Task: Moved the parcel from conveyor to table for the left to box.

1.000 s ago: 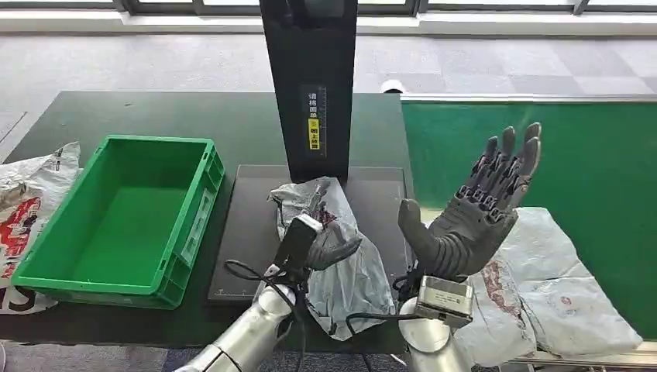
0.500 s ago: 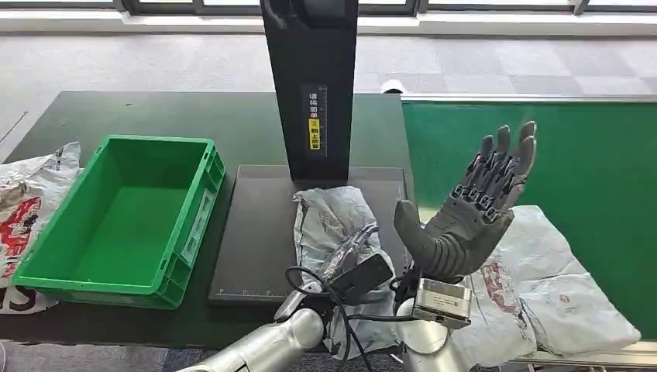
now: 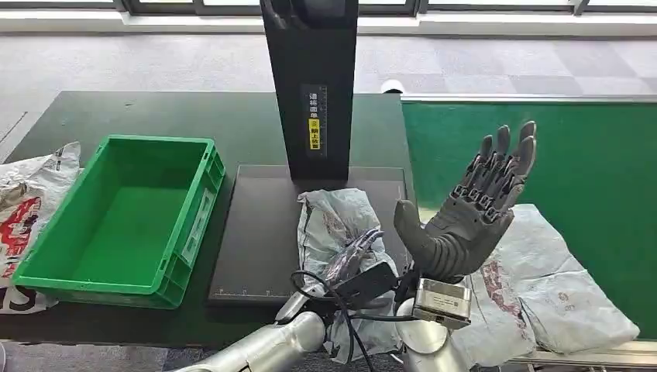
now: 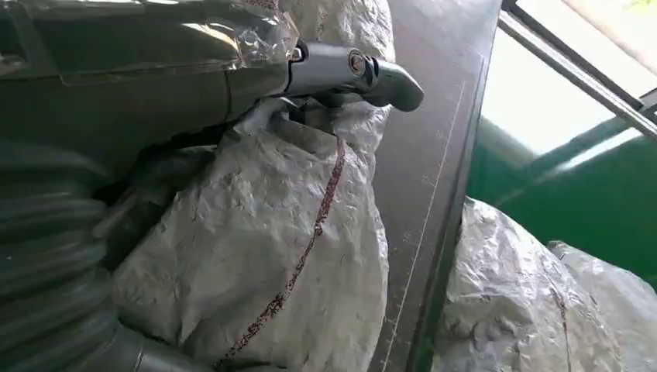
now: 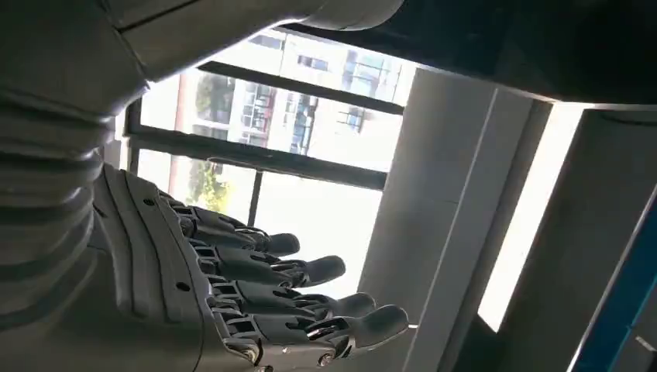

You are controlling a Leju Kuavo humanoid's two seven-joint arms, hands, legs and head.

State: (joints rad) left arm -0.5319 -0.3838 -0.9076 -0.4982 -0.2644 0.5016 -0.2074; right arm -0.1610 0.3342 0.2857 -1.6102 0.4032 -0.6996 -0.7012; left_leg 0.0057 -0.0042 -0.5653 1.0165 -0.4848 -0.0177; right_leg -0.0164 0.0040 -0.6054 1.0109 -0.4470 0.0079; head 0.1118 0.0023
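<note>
A crumpled grey parcel [image 3: 337, 221] with red print lies on the black mat [image 3: 256, 232] in front of the black column. My left hand [image 3: 355, 257] lies over its near half, fingers [image 3: 364, 240] curled onto the wrapping. In the left wrist view the parcel [image 4: 256, 256] bunches up under the palm while a finger [image 4: 364, 70] reaches across it. My right hand [image 3: 474, 208] is raised above the table's right side, upright, fingers spread and holding nothing. The same spread fingers [image 5: 279, 298] show in the right wrist view.
An empty green crate [image 3: 194, 205] stands left of the mat. The black column [image 3: 310, 85] rises behind the parcel. More grey parcels [image 3: 542, 283] lie on the green conveyor [image 3: 589, 163] at the right. Another printed bag [image 3: 23, 201] sits at the far left.
My left wrist has swung right and lower over the parcel. The parcel has shifted right on the mat. The right hand has barely moved.
</note>
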